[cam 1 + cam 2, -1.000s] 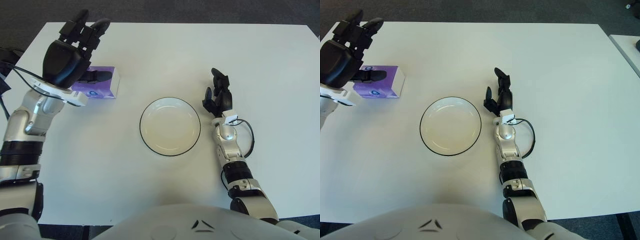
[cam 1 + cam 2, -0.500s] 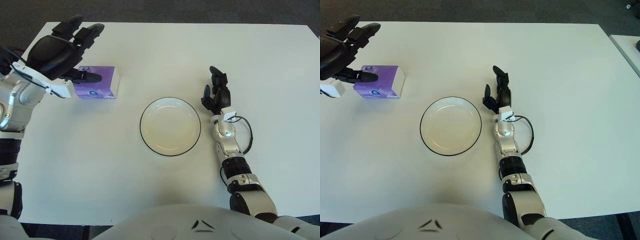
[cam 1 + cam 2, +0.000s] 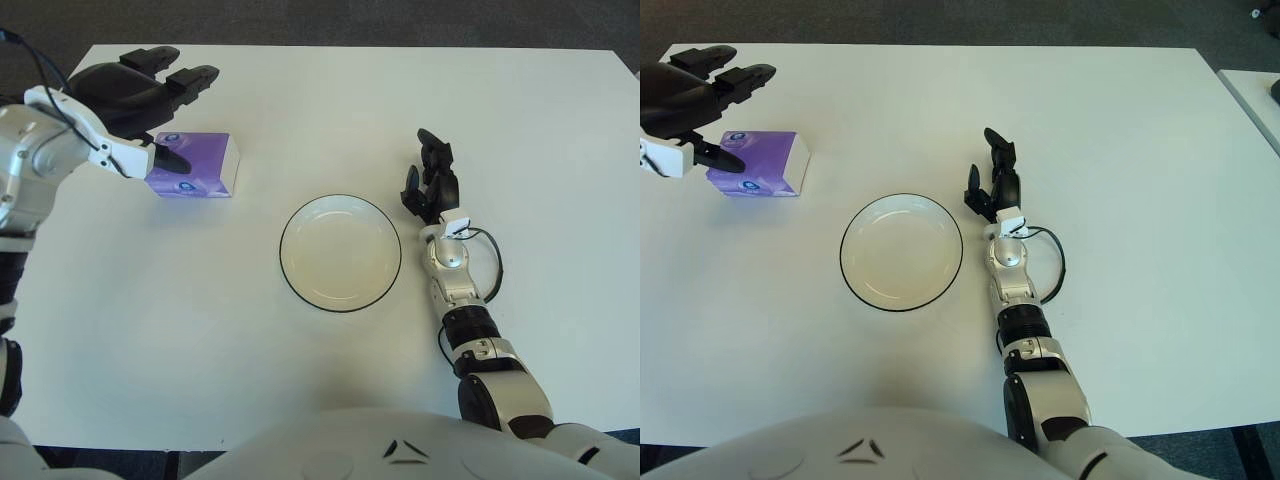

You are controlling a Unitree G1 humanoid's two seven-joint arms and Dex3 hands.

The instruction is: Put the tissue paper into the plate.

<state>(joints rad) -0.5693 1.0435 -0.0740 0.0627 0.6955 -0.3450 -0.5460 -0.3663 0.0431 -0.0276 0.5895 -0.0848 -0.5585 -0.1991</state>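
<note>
Now left hand (image 3: 130, 95) fingers (image 3: 190, 77) spread above tissue pack (image 3: 195, 167), not gripping; plate (image 3: 340, 253) empty.

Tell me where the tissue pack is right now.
The purple tissue pack lies on the white table at the robot's far left, up and left of the empty plate, under the open left hand.
</note>
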